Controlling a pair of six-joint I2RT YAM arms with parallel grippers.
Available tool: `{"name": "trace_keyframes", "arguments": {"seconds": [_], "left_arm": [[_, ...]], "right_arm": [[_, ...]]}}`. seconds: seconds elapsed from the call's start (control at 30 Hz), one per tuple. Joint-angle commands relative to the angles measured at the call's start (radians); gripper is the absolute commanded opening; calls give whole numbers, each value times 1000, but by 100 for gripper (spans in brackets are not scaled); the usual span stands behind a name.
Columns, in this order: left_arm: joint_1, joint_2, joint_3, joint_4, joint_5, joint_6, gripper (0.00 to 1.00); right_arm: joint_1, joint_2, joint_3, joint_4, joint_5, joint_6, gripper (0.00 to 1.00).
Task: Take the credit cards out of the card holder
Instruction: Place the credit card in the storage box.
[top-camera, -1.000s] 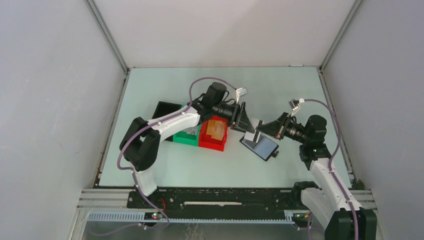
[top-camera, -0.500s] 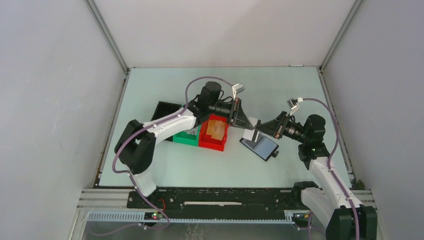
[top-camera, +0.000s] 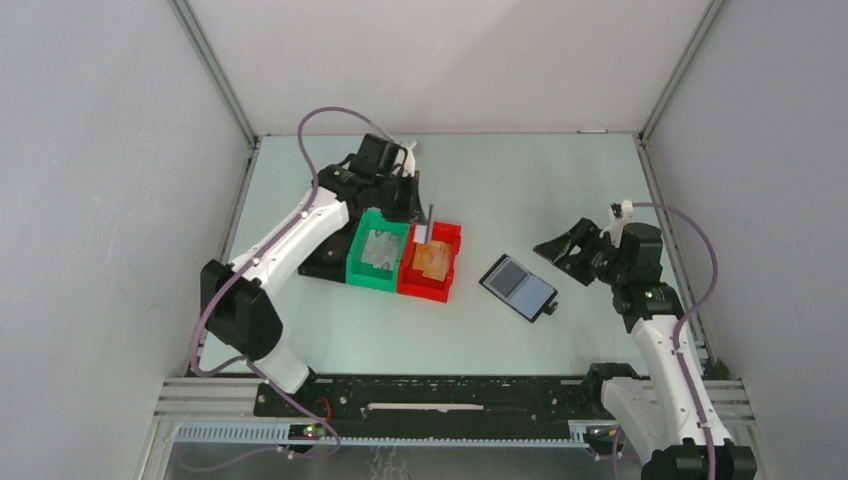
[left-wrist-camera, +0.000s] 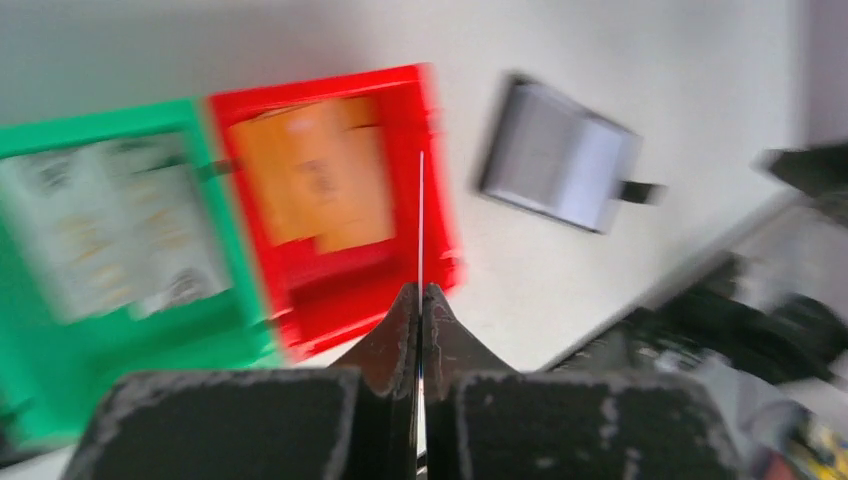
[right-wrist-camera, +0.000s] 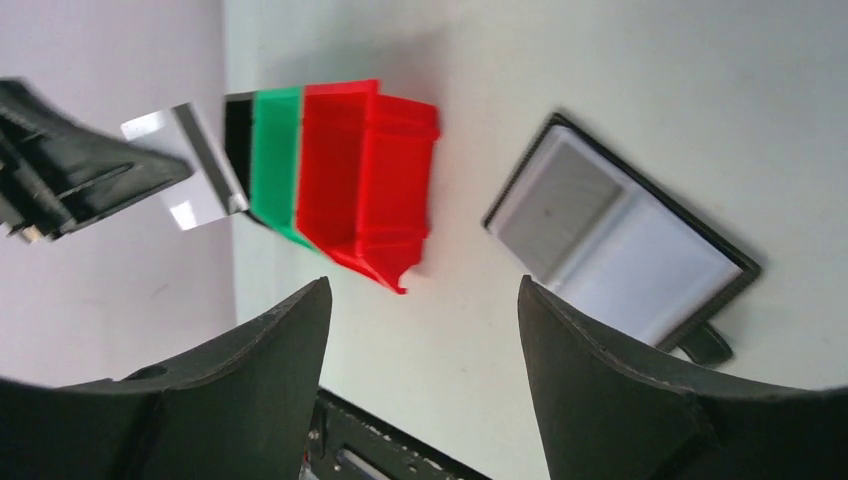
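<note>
Credit card (left-wrist-camera: 421, 215) pinched edge-on in left pincer (left-wrist-camera: 421, 292) above red bin (left-wrist-camera: 300, 290).

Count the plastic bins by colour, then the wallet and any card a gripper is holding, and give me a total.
black bin: 1
green bin: 1
red bin: 1
card holder, lying open on the table: 1
credit card, pinched in the left gripper: 1
Total: 5
</note>
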Motion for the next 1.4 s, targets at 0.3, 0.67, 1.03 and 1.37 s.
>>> {"name": "trace_keyframes", "arguments": {"seconds": [0.3, 0.67, 1.03, 1.37], "left_arm": [[-1, 60, 29, -311, -931, 153, 0], [-3, 226, 43, -245, -868, 125, 0], [-3, 309, 87, -262, -849, 62, 37], [-5, 56, 59, -251, -736, 91, 43]], "right_arm": [[-12, 40, 21, -113, 118, -55, 76], [-11, 38, 7, -102, 131, -43, 75], [-11, 46, 6, -92, 134, -36, 76], [52, 52, -3, -91, 210, -8, 76]]}}
